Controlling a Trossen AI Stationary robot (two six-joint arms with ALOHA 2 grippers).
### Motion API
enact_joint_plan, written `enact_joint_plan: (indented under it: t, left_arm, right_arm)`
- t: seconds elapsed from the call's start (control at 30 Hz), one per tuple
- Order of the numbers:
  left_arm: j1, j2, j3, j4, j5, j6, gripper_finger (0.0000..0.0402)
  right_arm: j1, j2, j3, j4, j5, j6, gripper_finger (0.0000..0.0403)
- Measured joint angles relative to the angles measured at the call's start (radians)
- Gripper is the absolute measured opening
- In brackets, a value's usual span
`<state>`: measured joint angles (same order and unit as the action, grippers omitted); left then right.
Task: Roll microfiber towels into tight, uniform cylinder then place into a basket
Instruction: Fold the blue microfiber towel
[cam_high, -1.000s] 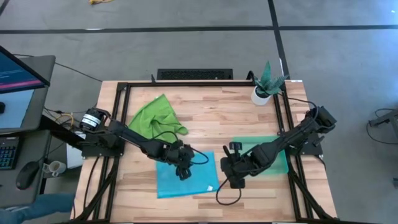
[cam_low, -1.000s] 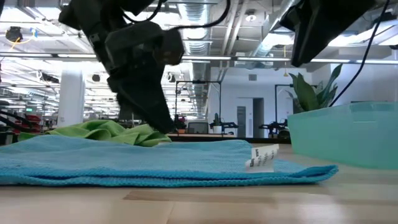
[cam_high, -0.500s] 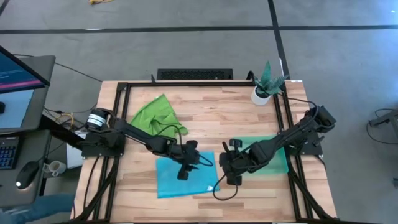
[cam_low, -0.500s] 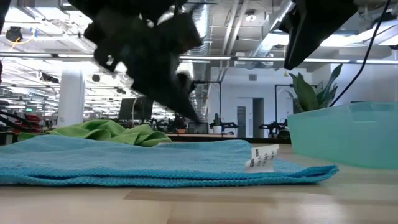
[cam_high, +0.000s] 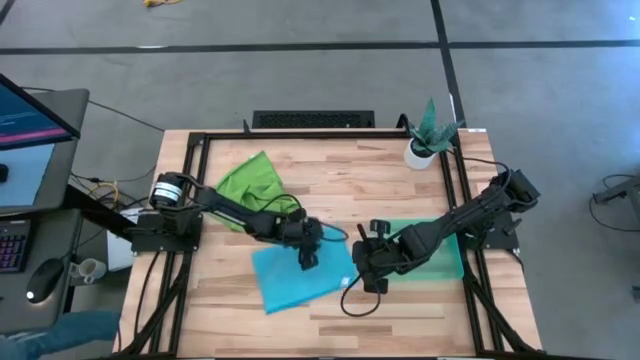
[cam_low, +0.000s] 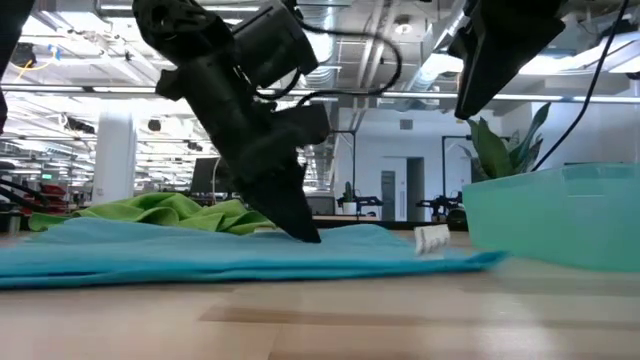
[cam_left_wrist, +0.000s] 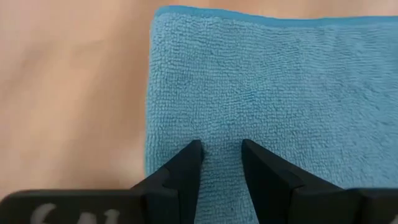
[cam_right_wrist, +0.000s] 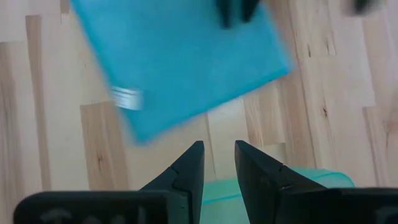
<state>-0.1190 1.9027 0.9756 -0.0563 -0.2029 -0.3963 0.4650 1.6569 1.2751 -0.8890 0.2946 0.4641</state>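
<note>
The sky-blue towel (cam_high: 300, 278) lies flat and askew on the wood, a white tag (cam_low: 432, 238) at its right near corner. My left gripper (cam_high: 308, 258) is down on it near its far edge, fingers a narrow gap apart (cam_left_wrist: 221, 152). The lime-green towel (cam_high: 250, 185) lies crumpled at the far left. The teal basket (cam_high: 440, 262) stands on the right. My right gripper (cam_right_wrist: 219, 149) hangs narrowly open and empty above bare wood between the blue towel (cam_right_wrist: 180, 56) and the basket (cam_right_wrist: 273, 186). My left gripper sets both fingertips (cam_left_wrist: 191, 152) on the blue towel's top face (cam_left_wrist: 221, 130), close to one edge and not far from a corner (cam_left_wrist: 155, 12). The fingers slant down from the table's far left. The cloth lies flat on the table under them; no tuck shows between them.
A potted plant in a white pot (cam_high: 425, 145) stands at the far right corner. A black frame (cam_high: 190, 200) rims the table. Bare wood lies along the near edge (cam_high: 330, 325) and in the far middle.
My left gripper has gone toward the table's right and far edges and come down onto the blue towel. The towel has turned about on the table: its right near corner with the tag has swung toward the far edge.
</note>
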Motion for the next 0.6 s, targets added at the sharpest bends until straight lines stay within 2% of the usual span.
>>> enact_joint_plan:
  t: [0.1,0.2,0.5,0.6]
  left_arm:
    - [0.008,-0.003,-0.002,-0.058,-0.145,-0.153,0.0114]
    - [0.016,-0.023,-0.004,-0.115,-0.217,-0.233,0.0114]
    - [-0.016,-0.21,-0.007,-0.25,-0.222,-0.123,0.0114]
    - [-0.072,-0.256,-0.007,-0.294,-0.172,-0.07,0.0114]
  right_arm:
    - [0.006,0.0,0.0,0.002,0.001,0.0,0.0111]
    - [0.012,0.0,0.0,0.0,0.002,0.0,0.0111]
    - [0.026,0.0,0.0,-0.008,0.006,0.031,0.0111]
    - [0.037,0.0,0.0,-0.008,0.023,0.06,0.0111]
